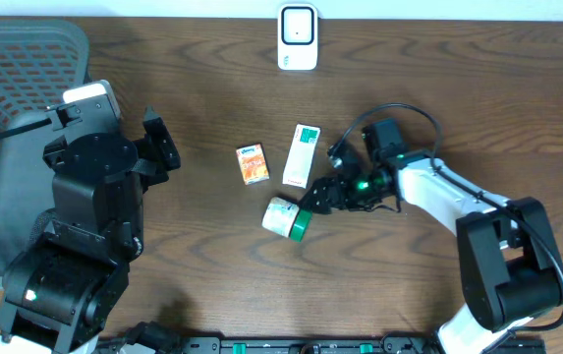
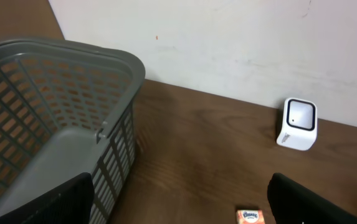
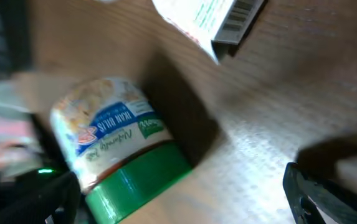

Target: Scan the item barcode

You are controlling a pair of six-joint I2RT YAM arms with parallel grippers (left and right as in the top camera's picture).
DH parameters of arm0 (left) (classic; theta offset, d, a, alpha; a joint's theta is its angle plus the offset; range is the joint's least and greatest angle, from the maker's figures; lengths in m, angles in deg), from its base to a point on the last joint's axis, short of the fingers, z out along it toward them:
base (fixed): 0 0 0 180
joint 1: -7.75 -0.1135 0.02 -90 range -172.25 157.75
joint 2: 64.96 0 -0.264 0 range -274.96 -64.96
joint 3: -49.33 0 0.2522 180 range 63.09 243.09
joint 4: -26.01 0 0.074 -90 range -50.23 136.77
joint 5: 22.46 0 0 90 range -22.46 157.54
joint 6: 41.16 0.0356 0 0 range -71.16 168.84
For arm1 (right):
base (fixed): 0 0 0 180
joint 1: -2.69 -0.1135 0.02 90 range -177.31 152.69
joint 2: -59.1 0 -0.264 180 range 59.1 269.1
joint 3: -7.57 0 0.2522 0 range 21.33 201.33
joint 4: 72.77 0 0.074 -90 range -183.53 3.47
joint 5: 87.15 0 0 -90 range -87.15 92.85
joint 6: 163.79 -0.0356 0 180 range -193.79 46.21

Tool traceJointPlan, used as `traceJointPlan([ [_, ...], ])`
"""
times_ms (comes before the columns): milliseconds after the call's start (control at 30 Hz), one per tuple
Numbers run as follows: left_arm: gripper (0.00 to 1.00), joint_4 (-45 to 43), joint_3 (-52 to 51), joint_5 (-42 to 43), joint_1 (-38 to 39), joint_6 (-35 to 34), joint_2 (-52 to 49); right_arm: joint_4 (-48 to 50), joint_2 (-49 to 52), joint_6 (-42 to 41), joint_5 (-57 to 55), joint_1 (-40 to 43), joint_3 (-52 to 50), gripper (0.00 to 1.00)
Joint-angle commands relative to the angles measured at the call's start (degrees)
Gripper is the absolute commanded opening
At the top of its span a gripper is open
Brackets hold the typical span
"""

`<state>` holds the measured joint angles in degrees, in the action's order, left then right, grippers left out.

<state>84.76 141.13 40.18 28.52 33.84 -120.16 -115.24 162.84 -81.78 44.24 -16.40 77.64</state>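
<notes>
Jar [image 1: 286, 218], green-lidded, lies on its side on the bench [image 1: 458, 79], just below a white-and-green box [image 1: 304, 154] and well short of the scanner [image 1: 298, 37] at the far edge. The right gripper [image 1: 315, 202] is at its lid end with jaws spread wide and nothing held. In the wrist view the jar sits off-centre, close to one finger [image 3: 53, 199]; I cannot tell whether they touch. The left gripper [image 1: 163, 147] hangs wide open and empty beside the basket [image 1: 26, 39].

The main risk is rolling: a round jar on its side, met first by one finger, could be pushed away before the jaws close. A grip on the smooth lid alone might slip when lifted. The box is close enough to be knocked. No barcode shows on the jar's visible label, so it may end up facing away from the scanner.
</notes>
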Motion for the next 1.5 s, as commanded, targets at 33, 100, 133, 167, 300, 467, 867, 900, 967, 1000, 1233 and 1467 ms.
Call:
traceJointPlan([
  [33,0.89,0.0,-0.6,-0.5,-0.1,-0.3,0.2,-2.2,-4.7,6.1,-14.1,-3.6,4.5,0.99],
  [100,0.89,0.0,-0.6,-0.6,-0.1,-0.3,0.2,-5.5,-6.2,8.0,-20.1,-5.3,6.4,0.99],
  [133,0.89,0.0,-0.6,-0.6,-0.1,-0.3,0.2,-7.7,-7.2,9.3,-23.8,-6.5,7.6,0.99],
  [167,0.89,0.0,-0.6,-0.5,-0.1,-0.3,0.2,-9.4,-8.1,10.7,-26.5,-7.5,8.6,0.99],
  [300,0.89,0.0,-0.6,-0.6,-0.1,-0.3,0.2,-12.7,-11.6,17.6,-29.3,-12.6,10.7,0.99],
  [467,0.89,0.0,-0.6,-0.5,-0.1,-0.3,0.2,-12.9,-10.4,22.0,-30.9,-18.0,10.8,0.99],
  [867,0.89,0.0,-0.6,-0.6,-0.1,-0.3,0.2,-12.7,0.1,25.4,-36.3,-26.1,10.8,0.99],
  [900,0.89,0.0,-0.6,-0.5,-0.1,-0.3,0.2,-12.5,0.2,25.4,-37.0,-27.0,10.8,0.99],
  [967,0.89,0.0,-0.6,-0.5,-0.1,-0.3,0.2,-12.1,0.6,25.4,-39.3,-28.5,10.8,0.99],
  [1000,0.89,0.0,-0.6,-0.6,-0.1,-0.3,0.2,-11.6,0.8,25.4,-40.1,-29.0,10.8,0.99],
  [1233,0.89,0.0,-0.6,-0.5,-0.1,-0.3,0.2,-9.3,1.3,25.4,-41.1,-28.3,10.8,0.93],
  [1467,0.89,0.0,-0.6,-0.6,-0.1,-0.3,0.2,-6.7,2.8,19.9,-41.1,-26.1,10.8,0.93],
])
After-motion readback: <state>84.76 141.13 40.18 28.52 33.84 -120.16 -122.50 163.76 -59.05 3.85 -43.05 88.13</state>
